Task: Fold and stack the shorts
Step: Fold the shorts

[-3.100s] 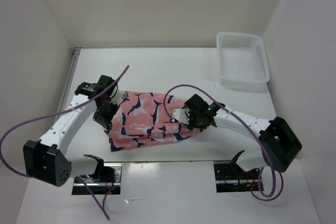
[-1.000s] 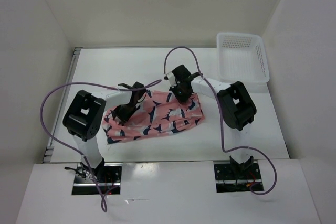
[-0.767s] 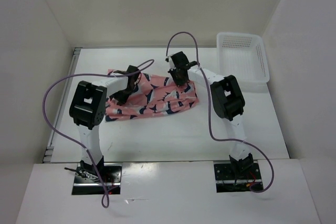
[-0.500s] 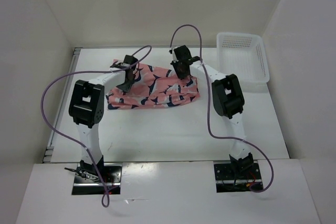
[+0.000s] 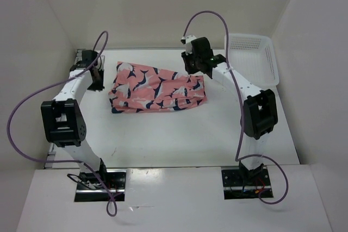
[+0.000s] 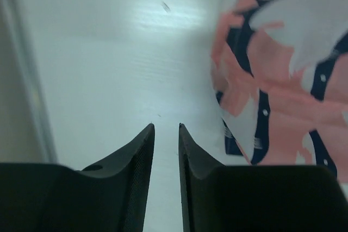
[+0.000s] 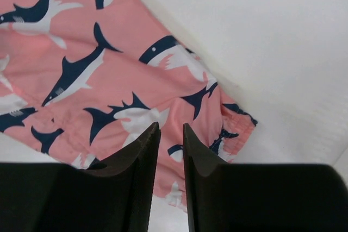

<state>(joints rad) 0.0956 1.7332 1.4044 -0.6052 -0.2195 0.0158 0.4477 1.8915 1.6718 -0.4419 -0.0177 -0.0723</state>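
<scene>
The shorts (image 5: 157, 88) are soft matt cloth, salmon-pink with a navy-and-white print, gently wrinkled, with a stitched hem showing at the right of the left wrist view. The table (image 5: 163, 134) is smooth white with a faint sheen. The basket (image 5: 251, 63), upper right, is white perforated plastic. The fingers (image 6: 128, 183) of the left gripper (image 6: 166, 129) and right gripper (image 7: 171, 129) look like matt black plastic, finely ribbed inside

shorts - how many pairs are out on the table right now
1. The shark-print shorts lie folded on the far half of the table. Another pair tucked under those layers cannot be ruled out.
</scene>
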